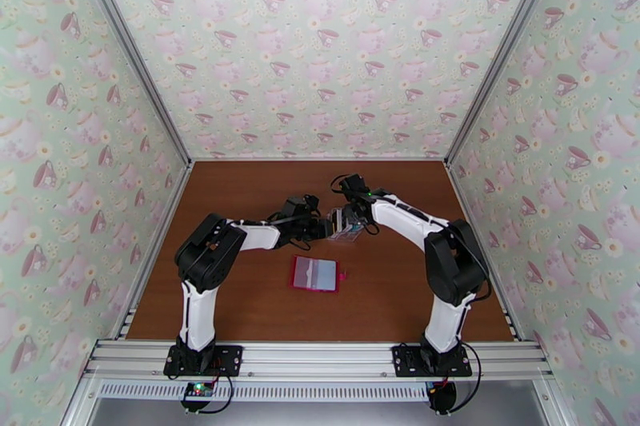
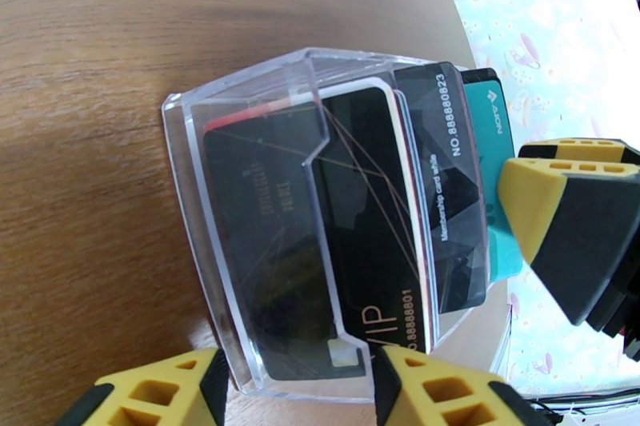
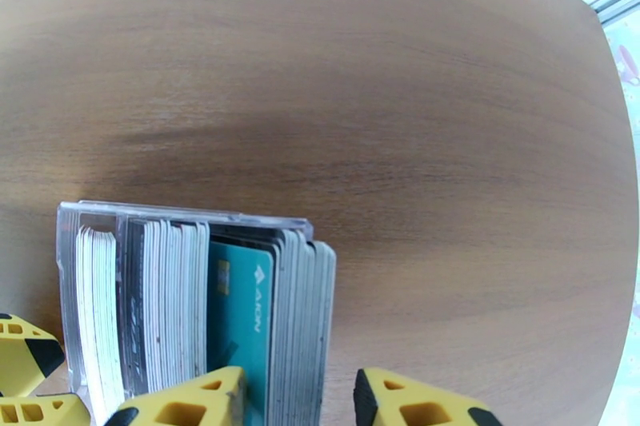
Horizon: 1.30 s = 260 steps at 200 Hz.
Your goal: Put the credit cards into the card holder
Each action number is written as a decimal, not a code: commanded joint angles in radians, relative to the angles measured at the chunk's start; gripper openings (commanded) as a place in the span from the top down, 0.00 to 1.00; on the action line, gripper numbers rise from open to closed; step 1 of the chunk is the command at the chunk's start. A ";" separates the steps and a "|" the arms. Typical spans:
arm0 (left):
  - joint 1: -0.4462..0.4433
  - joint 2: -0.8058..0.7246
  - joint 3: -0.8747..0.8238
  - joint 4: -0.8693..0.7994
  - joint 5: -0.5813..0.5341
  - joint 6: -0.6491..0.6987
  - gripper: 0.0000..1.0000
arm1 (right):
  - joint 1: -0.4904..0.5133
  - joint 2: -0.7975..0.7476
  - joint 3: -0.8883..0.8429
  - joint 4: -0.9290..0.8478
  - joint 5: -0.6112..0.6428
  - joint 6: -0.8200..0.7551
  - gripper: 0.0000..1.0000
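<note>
The credit cards stand on edge in a clear plastic rack (image 1: 346, 228) at mid-table. In the left wrist view I see black cards (image 2: 360, 204) and a teal card (image 2: 492, 112) inside the rack's wall (image 2: 192, 148). My left gripper (image 2: 296, 396) is shut on the rack's end, one finger on each side. My right gripper (image 3: 300, 404) straddles the teal card (image 3: 240, 308) and several pale cards (image 3: 308, 300) from above. Its jaws are open, with a small gap at the outer finger. The card holder (image 1: 316, 273), red with a pale pocketed inside, lies open on the table nearer the arm bases.
Both arms (image 1: 264, 234) (image 1: 404, 216) reach in and meet over the rack. The wooden tabletop (image 1: 400, 292) is walled by teacup-patterned panels on three sides. The left gripper's fingers (image 3: 24, 356) sit against the rack's near end in the right wrist view.
</note>
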 commanded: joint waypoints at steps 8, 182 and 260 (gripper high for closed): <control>-0.004 0.027 -0.006 -0.023 -0.003 0.000 0.48 | -0.012 -0.030 0.013 -0.046 0.057 -0.013 0.59; -0.004 0.031 -0.012 -0.014 0.003 -0.009 0.47 | -0.109 0.013 -0.017 0.049 -0.253 0.012 0.51; -0.001 0.033 -0.012 -0.014 0.005 -0.012 0.47 | -0.118 -0.002 -0.022 0.034 -0.206 0.009 0.56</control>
